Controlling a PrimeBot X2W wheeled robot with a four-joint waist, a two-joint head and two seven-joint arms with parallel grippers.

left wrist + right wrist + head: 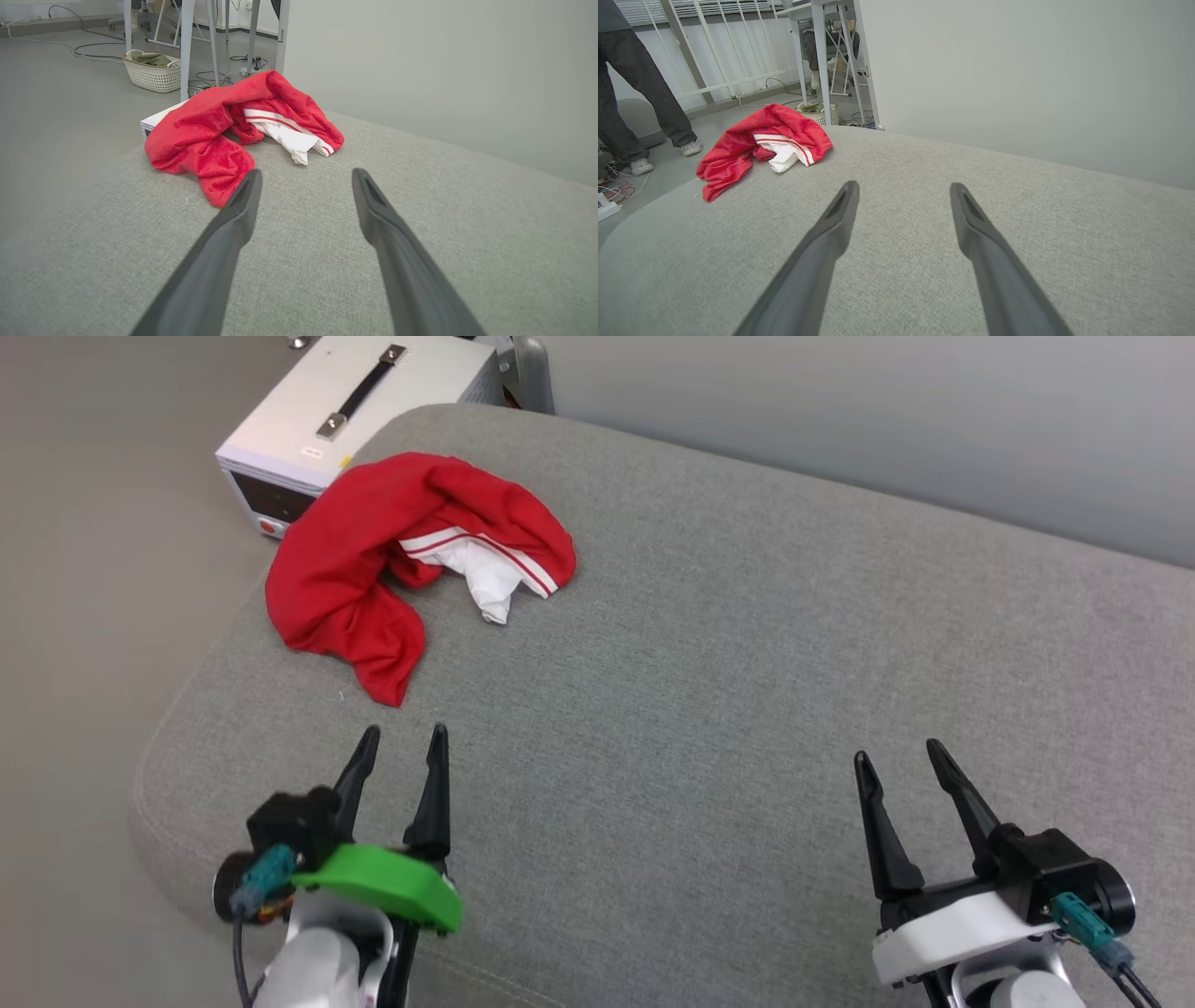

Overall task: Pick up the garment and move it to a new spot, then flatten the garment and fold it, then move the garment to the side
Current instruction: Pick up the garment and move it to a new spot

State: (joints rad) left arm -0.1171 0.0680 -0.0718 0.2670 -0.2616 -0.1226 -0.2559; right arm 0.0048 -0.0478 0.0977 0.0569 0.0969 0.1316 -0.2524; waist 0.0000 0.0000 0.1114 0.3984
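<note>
The grey cushion (747, 663) is taking up most of the work area, and both arms are hovering over its near edge.

The garment (373, 551) is lying crumpled at the cushion's far left corner, with red cloth bunched around a white sleeve with striped trim. Its left edge is reaching the cushion's rounded rim. In the head view it is lying ahead of the left claw and slightly to its left, and far off to the left of the right claw. A red tail of the heap is trailing back toward the left claw and is the closest cloth to it. The heap is too rumpled to show the shirt's true long axis. As it lies, the bundle appears to be running from that near tail up and away to the right. The left arm is clearly the nearer one, so I judge the first reach to be its job, forward along its fingers.

A white box (355, 401) with a black strap handle is sitting on the floor just beyond the garment. Its top is closed, so any contents are hidden.

A pale woven basket (154, 81) is standing on the floor farther back, holding something greenish, probably cloth, though it is too small to say for certain.

The left gripper (404, 735) is holding its two fingers spread apart with nothing between them, short of the garment and not touching it. The right gripper (896, 751) is likewise standing spread and empty, well apart from the garment over bare cushion.
</note>
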